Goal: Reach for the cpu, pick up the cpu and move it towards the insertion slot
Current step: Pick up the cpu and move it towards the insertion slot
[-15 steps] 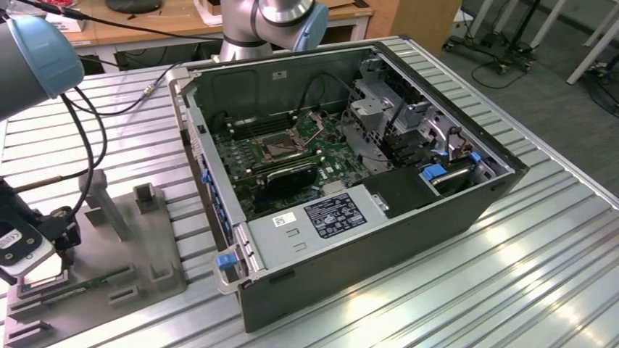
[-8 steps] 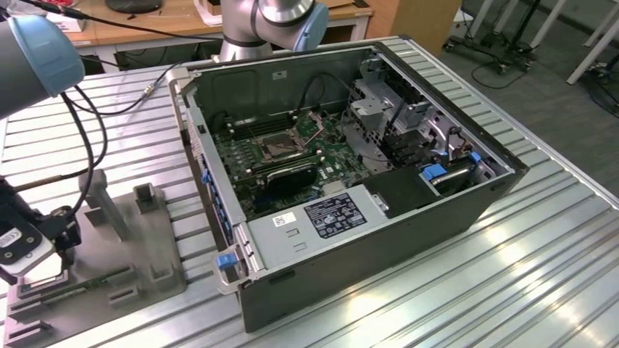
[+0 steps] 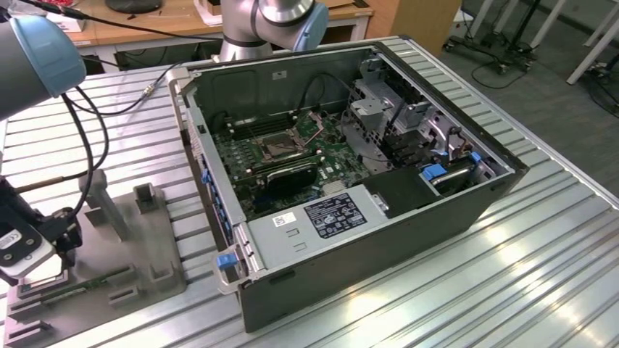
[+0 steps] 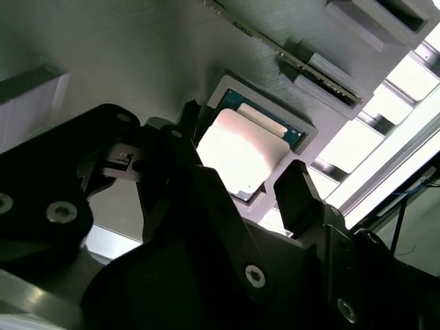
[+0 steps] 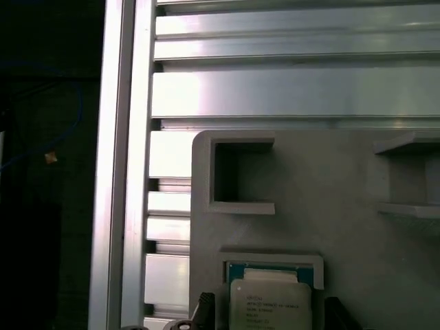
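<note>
At the corner of the grey holder (image 5: 309, 192) closest to the table's edge, you find the cpu (image 5: 269, 306). It lies flat in a shallow square recess (image 5: 273, 261), with its pale face up. The table (image 5: 275, 89) is made of metal slats, and the holder rests directly on them.

Your gripper (image 4: 240, 144) hangs directly over the cpu. Its two dark fingers (image 4: 295, 189) stand apart, one on each side of the cpu. In both wrist views you can see a small gap between each fingertip and the cpu, so the fingers are spread and grip nothing.

In the exterior view the holder is near the table's corner at the exterior view's left. The open computer case (image 3: 387, 246) stands on the middle of the table, well apart from the holder. The insertion slot (image 3: 277, 148) is inside this case, on the green board (image 3: 246, 163). It is a dark square with a shiny metal frame around it.
</note>
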Tool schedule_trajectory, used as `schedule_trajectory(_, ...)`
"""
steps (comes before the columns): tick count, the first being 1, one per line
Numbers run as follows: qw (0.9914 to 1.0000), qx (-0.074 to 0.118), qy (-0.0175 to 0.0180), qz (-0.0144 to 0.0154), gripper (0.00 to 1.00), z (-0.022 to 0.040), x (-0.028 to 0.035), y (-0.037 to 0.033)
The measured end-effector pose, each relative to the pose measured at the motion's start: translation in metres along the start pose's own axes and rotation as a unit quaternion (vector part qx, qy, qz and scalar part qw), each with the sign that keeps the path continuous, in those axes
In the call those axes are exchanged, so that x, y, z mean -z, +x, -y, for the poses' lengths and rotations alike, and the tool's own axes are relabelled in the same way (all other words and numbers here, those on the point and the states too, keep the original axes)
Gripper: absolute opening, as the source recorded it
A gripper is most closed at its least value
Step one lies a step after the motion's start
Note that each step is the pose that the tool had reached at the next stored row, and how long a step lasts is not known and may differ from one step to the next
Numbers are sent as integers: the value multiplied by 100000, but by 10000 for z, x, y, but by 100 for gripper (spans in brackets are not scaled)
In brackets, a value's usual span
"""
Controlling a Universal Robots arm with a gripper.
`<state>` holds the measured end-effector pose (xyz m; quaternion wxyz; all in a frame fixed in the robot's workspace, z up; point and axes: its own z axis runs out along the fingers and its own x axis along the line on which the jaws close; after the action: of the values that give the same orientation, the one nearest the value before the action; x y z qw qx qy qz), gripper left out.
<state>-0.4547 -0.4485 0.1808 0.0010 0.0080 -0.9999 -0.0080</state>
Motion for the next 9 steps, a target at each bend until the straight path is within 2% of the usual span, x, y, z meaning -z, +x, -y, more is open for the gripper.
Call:
schedule_trajectory(4,100000,-149,6,1,70,1,-1,0)
schedule_trajectory(5,100000,-154,7,0,63,1,-1,0)
schedule_trajectory(9,100000,-163,7,-3,63,1,-1,1)
